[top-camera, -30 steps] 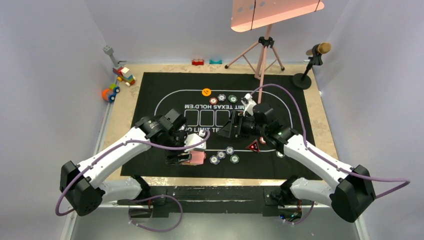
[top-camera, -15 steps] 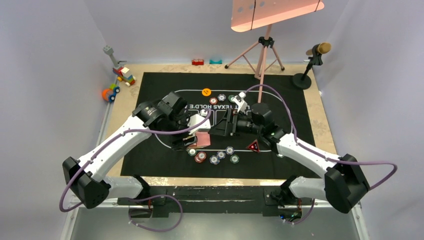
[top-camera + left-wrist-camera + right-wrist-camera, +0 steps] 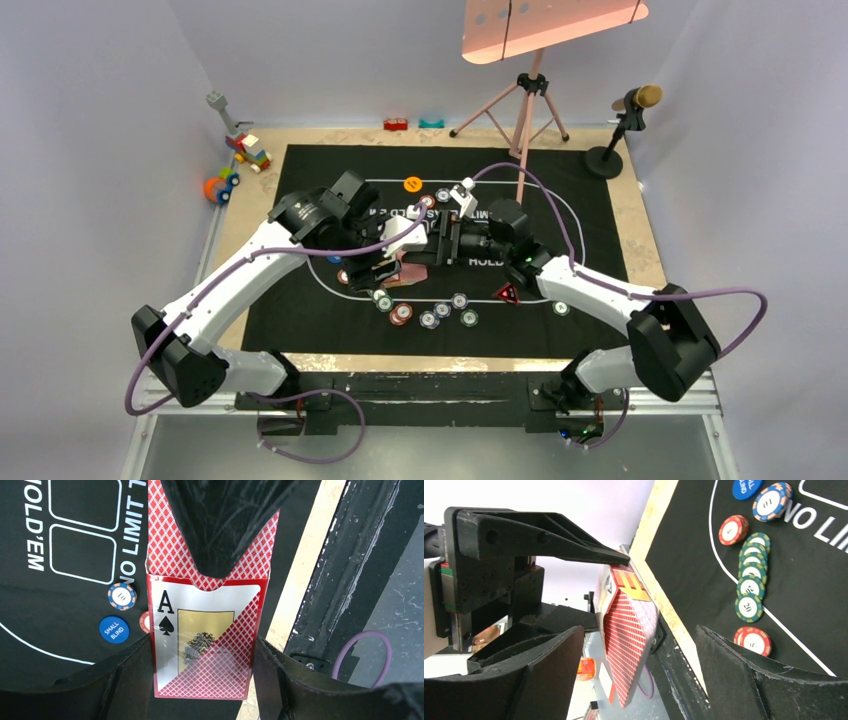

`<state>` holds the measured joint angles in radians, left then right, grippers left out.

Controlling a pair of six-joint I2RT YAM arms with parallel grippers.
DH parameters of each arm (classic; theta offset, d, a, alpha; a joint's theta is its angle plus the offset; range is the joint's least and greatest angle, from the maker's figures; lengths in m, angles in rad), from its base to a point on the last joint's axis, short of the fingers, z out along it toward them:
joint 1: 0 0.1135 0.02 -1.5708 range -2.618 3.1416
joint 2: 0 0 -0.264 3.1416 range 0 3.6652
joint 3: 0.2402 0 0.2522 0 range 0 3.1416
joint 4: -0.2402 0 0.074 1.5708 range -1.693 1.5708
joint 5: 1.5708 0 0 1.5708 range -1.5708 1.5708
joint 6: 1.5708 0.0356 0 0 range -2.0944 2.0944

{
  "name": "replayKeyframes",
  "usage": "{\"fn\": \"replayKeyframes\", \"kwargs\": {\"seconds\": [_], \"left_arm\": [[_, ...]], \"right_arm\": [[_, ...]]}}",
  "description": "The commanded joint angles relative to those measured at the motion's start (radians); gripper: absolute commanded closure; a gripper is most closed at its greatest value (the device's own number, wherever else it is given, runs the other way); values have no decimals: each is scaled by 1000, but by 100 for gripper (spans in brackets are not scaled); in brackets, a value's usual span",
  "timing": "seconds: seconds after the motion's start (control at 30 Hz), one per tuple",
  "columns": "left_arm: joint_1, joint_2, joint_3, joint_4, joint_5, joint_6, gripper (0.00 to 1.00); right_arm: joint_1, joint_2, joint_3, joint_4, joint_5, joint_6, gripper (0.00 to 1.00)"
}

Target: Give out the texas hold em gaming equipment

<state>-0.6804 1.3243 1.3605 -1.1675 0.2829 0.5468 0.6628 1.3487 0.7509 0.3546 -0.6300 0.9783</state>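
Note:
My left gripper (image 3: 202, 682) is shut on a pack of playing cards (image 3: 205, 645) with red patterned backs and an ace of spades showing. It holds the pack above the black mat (image 3: 300, 180) left of centre. My right gripper (image 3: 639, 672) stands open, a finger on each side of the same playing cards (image 3: 629, 635) without touching them. In the top view the two grippers (image 3: 385, 268) (image 3: 432, 246) meet tip to tip. Poker chips (image 3: 443, 310) lie in a loose group near the mat's front, beside a red triangular marker (image 3: 509, 293). An orange button (image 3: 412, 183) sits at the back and a blue button (image 3: 114, 629) to the left of the cards.
Green chips (image 3: 751, 575) lie in a row on the mat, with red chips (image 3: 733, 530) near them. Toy blocks (image 3: 248, 150) sit at the table's back left. A pink tripod (image 3: 525, 110) and a microphone stand (image 3: 625, 125) are at the back right.
My left gripper has carried the cards from the mat's front edge up and back toward the middle. The right gripper has moved left to meet them and opened wider.

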Motion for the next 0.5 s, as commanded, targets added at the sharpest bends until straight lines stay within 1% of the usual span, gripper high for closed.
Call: {"fn": "replayKeyframes", "kwargs": {"seconds": [0.0, 0.1, 0.2, 0.3, 0.47], "left_arm": [[9, 13, 64, 35, 0, -43, 100], [10, 26, 80, 38, -7, -55, 100], [11, 31, 93, 44, -9, -65, 100], [17, 35, 104, 50, -8, -72, 100], [29, 40, 106, 62, 8, -89, 100]], "right_arm": [[12, 24, 49, 112, -41, 40, 14], [19, 46, 61, 135, -45, 51, 14], [27, 69, 71, 145, -48, 63, 17], [30, 93, 74, 160, -52, 88, 26], [37, 107, 71, 201, -48, 115, 37]]}}
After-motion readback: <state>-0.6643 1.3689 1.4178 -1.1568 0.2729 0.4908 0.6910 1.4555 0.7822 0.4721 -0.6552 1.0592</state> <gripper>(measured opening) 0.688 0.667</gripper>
